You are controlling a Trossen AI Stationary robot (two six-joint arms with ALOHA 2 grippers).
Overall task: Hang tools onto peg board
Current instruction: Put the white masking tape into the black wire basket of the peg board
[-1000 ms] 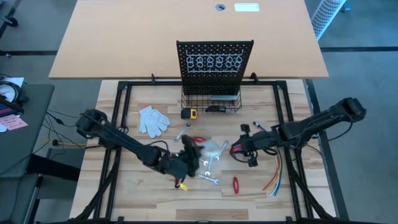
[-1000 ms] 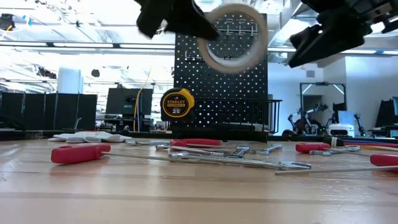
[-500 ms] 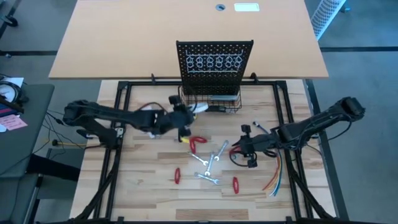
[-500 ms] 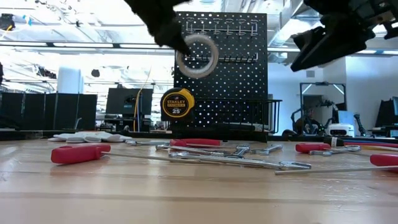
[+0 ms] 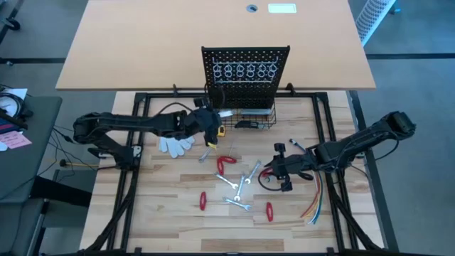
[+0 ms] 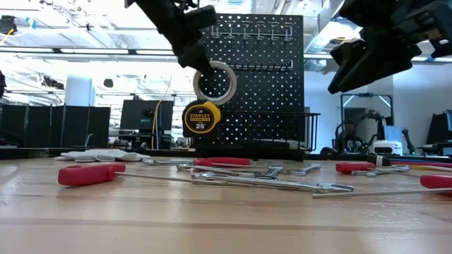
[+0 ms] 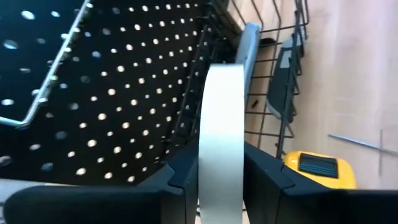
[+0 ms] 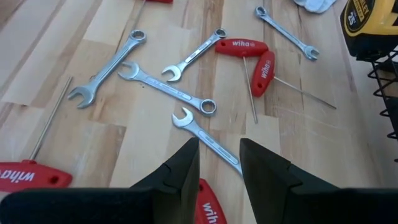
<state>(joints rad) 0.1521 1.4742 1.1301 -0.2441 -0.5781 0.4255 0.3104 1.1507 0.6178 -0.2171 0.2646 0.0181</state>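
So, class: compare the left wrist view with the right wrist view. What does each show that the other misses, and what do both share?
Only the left wrist view shows the roll of white tape held edge-on in the left hand, close to the black peg board and its wire basket.

Only the right wrist view shows the silver wrenches and red-handled tools scattered on the wooden table, with the right hand empty above them.

Both show the yellow tape measure.

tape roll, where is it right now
The tape roll is held in the left hand, raised before the peg board, just above the yellow tape measure.
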